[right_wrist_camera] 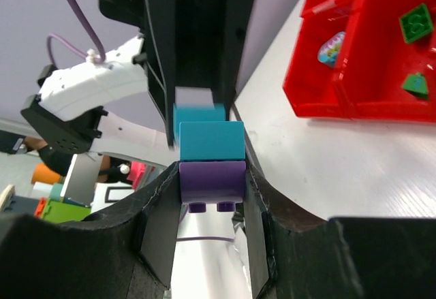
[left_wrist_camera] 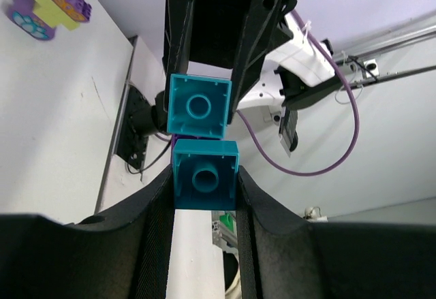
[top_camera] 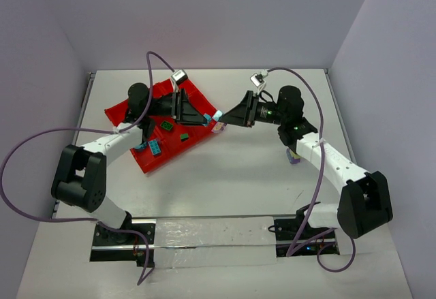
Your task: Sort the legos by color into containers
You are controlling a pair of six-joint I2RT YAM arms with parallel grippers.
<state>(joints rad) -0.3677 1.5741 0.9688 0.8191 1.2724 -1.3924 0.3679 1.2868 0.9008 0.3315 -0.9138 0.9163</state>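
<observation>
The legos hang in the air as two separate pieces, one in the left gripper (left_wrist_camera: 204, 180) and one in the right gripper (right_wrist_camera: 212, 183). Both are squeezed tight, each on its own piece. The left one pinches a teal brick (left_wrist_camera: 204, 173) (its hollow underside faces that camera), and the right one pinches a purple brick (right_wrist_camera: 212, 175) with little studs showing below. The red tray (right_wrist_camera: 320, 95) sits under the left gripper, and there is bare table (top_camera: 238, 176) under the right one.
</observation>
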